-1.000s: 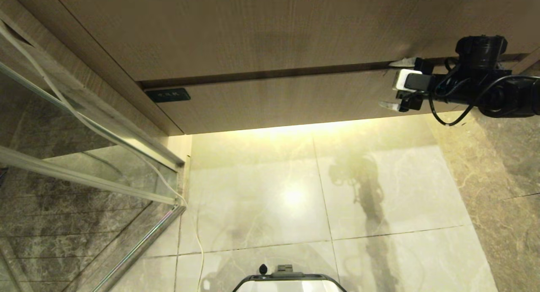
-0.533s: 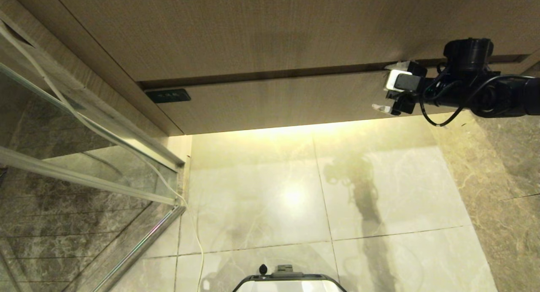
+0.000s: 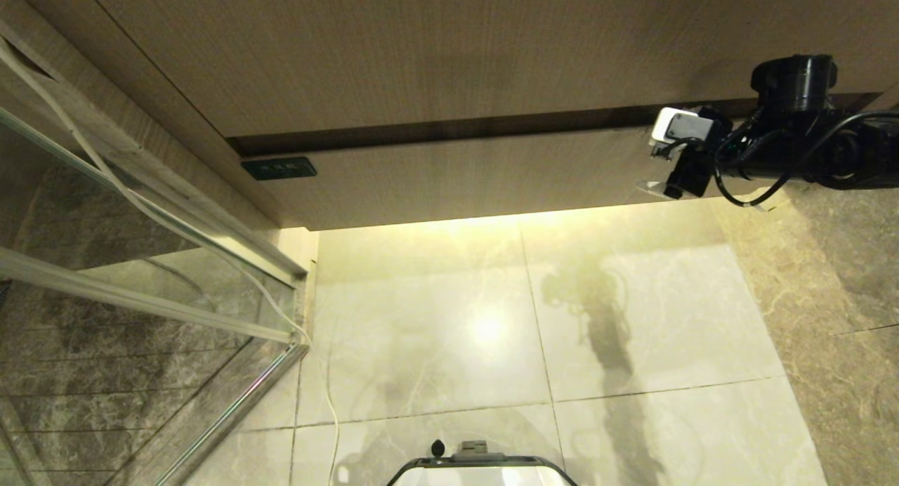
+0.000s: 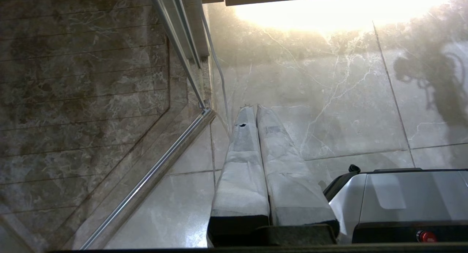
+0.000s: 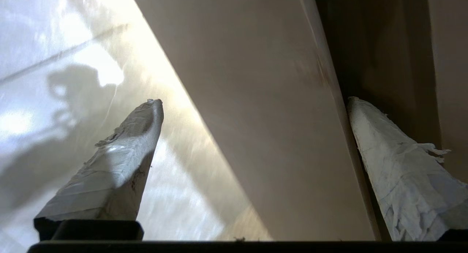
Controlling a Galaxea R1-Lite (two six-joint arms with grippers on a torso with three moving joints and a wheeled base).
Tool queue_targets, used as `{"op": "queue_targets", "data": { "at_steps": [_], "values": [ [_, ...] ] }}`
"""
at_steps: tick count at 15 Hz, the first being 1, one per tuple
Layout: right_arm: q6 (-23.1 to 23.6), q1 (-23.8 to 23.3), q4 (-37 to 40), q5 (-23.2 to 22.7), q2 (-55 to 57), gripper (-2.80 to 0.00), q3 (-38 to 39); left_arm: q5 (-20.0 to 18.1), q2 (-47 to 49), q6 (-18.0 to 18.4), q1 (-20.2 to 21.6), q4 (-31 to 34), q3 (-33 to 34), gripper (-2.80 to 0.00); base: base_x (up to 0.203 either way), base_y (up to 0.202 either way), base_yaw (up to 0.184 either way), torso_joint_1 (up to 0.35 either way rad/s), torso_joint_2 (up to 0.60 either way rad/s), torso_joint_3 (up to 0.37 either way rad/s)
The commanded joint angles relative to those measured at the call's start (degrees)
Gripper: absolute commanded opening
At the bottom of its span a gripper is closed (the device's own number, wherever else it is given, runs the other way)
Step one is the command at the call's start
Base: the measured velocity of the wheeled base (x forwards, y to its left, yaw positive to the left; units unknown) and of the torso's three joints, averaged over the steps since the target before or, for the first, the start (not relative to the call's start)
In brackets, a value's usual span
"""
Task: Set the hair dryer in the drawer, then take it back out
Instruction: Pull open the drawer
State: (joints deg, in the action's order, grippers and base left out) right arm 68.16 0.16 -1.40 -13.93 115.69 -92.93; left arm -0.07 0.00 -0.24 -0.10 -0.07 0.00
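Two jaws of the right gripper (image 5: 256, 99) stand wide apart, straddling the drawer (image 3: 449, 173) front's top edge; hook the inner one firmly behind before pulling. Left gripper (image 4: 252, 108) is pressed together, idle. No hair dryer visible.

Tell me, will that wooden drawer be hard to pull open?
Probably it slides straight rather than tipping, being a wide, stiff wooden drawer. Its flat front shows no handle, so fingers may slip. The open right gripper straddles its top edge, probably the best hold.
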Motion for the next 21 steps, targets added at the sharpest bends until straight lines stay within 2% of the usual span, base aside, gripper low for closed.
{"op": "queue_targets", "data": {
  "at_steps": [1, 11, 14, 18, 20, 21],
  "values": [
    [0.3, 0.1, 1.0, 0.0, -2.1, 0.0, 1.9, 0.0, 0.0, 0.0, 0.0, 0.0, 0.0, -2.8, 0.0, 0.0, 0.0, 0.0, 0.0, 0.0],
    [0.2, 0.3, 5.5, 0.0, -14.8, 0.0, 14.9, 0.1, 0.0, 0.0, 0.0, 0.0, 0.0, -2.8, 0.0, 0.0, 0.0, 0.0, 0.0, 0.0],
    [0.3, 0.4, 9.4, -0.1, -27.4, 0.0, 22.0, 0.0, 0.0, 0.0, 0.0, 0.0, 0.0, -2.8, 0.0, 0.0, 0.0, 0.0, 0.0, 0.0],
    [-0.4, 0.1, 15.2, 0.0, -50.3, 0.0, 33.1, 0.0, 0.0, 0.0, 0.0, 0.0, 0.0, -2.8, 0.0, 0.0, 0.0, 0.0, 0.0, 0.0],
    [-3.8, -0.4, 21.2, -0.1, -61.3, 0.0, 36.2, 0.0, 0.0, 0.0, 0.0, 0.0, 0.1, -2.8, 0.0, 0.0, 0.0, 0.0, 0.0, 0.0],
    [-7.1, -0.6, 25.7, -0.1, -67.3, 0.0, 37.1, 0.1, 0.0, 0.0, 0.0, 0.0, 0.1, -2.8, 0.0, 0.0, 0.0, 0.0, 0.0, 0.0]
  ]
}}
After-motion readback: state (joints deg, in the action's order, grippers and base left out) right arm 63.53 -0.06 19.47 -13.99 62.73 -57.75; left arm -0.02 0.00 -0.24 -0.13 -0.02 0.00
